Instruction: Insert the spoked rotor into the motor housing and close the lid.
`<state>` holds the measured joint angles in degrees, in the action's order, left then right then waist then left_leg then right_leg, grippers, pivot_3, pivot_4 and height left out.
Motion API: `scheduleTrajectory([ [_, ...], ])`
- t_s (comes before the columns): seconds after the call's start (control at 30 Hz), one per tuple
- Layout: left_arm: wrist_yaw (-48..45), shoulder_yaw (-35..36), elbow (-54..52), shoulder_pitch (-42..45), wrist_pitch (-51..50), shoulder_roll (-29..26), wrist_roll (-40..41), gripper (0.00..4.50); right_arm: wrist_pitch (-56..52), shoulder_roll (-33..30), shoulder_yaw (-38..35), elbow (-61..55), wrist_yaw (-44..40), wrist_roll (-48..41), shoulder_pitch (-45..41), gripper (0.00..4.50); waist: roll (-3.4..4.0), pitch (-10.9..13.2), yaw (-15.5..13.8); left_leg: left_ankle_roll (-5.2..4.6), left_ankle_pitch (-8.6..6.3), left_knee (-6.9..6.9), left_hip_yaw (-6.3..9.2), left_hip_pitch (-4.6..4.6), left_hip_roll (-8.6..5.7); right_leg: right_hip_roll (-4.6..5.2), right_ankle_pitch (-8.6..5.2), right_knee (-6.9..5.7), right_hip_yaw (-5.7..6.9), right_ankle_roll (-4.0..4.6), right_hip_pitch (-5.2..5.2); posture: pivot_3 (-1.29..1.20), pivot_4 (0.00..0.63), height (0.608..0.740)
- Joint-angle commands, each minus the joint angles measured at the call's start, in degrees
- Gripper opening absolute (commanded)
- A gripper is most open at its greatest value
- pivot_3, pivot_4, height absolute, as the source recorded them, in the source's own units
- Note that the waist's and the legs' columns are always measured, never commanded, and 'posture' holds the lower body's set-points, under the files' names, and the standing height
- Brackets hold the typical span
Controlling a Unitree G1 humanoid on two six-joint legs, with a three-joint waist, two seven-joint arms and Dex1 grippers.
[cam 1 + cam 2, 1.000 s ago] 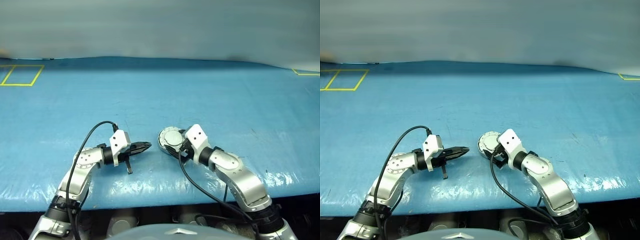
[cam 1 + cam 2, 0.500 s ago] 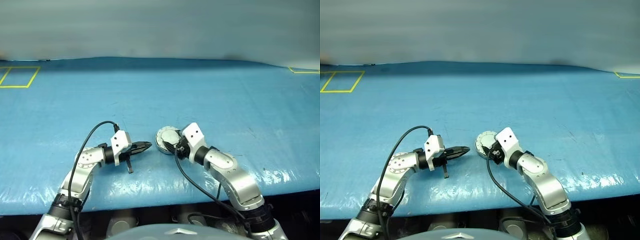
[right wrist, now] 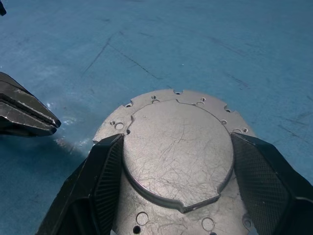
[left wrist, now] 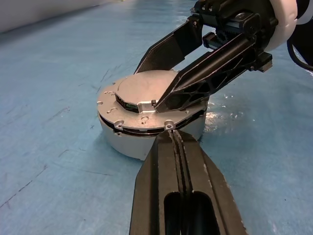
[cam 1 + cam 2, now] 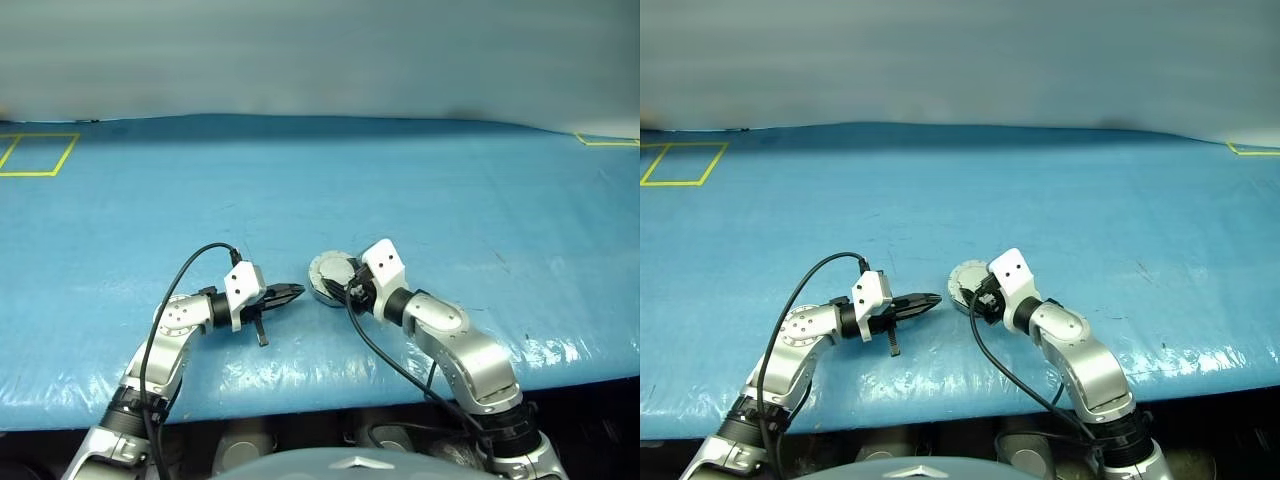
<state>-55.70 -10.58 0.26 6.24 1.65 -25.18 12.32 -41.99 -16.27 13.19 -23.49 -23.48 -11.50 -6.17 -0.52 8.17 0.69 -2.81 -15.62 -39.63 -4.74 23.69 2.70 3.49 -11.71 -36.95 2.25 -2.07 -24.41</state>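
On the blue-covered bench (image 5: pixel 420 180), the left gripper (image 4: pixel 172 138) lies nearest, its fingers pressed fully together with nothing between them, the tip just at the rim of the lid (image 4: pixel 146 95). The lid sits smooth face up on the motor housing (image 4: pixel 128 143), slightly askew with a gap showing on one side. The right gripper (image 3: pixel 177 182) reaches over from the far side, its fingers (image 3: pixel 100 183) spread wide against opposite sides of the lid's raised central circle.
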Motion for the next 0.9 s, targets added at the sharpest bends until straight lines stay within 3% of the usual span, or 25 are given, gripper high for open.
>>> scheduleTrajectory([
  [0.03, 0.6, -0.1, -1.6, 0.5, 0.8, 0.3, -0.1, 0.0, -1.4, 0.5, 1.0, -0.5, 0.1, -0.2, -1.5, 3.03, 0.0, 0.0, 0.0, 0.0, 0.0, 0.01, -0.01, 0.0, 0.0, 0.0, 0.0, 0.0, 0.0, 0.0, -0.01, 0.0, 0.15, 0.74],
  [0.47, 1.9, -0.1, -2.1, 0.6, -0.4, 0.3, 0.1, 0.0, -1.6, -3.6, 5.9, 5.2, 1.1, 6.3, 0.2, 3.03, -0.04, -0.1, 0.0, 0.0, 0.0, 0.01, -0.02, -0.13, 0.01, 0.03, -0.06, 0.02, 0.01, -0.08, 0.01, 0.0, 0.15, 0.74],
  [0.77, 8.6, 0.0, 5.8, 7.4, -0.7, 6.8, -1.5, 0.0, -0.7, -2.0, 5.5, 5.1, 0.8, 5.5, 0.5, 3.03, -0.13, -0.2, -0.1, -0.04, 0.11, 0.0, 0.03, -0.23, -0.01, 0.03, -0.08, 0.02, 0.03, -0.21, 0.06, 0.0, 0.15, 0.74],
  [0.9, 6.3, -2.4, 7.9, 8.8, -1.0, 6.5, -3.0, 0.0, -0.7, -1.2, 4.6, 4.6, 1.2, 5.1, 0.6, 3.03, -0.17, -0.2, 0.1, -0.04, 0.11, 0.04, 0.01, -0.18, -0.05, 0.0, -0.01, 0.02, 0.02, -0.1, 0.21, 0.0, 0.15, 0.74],
])
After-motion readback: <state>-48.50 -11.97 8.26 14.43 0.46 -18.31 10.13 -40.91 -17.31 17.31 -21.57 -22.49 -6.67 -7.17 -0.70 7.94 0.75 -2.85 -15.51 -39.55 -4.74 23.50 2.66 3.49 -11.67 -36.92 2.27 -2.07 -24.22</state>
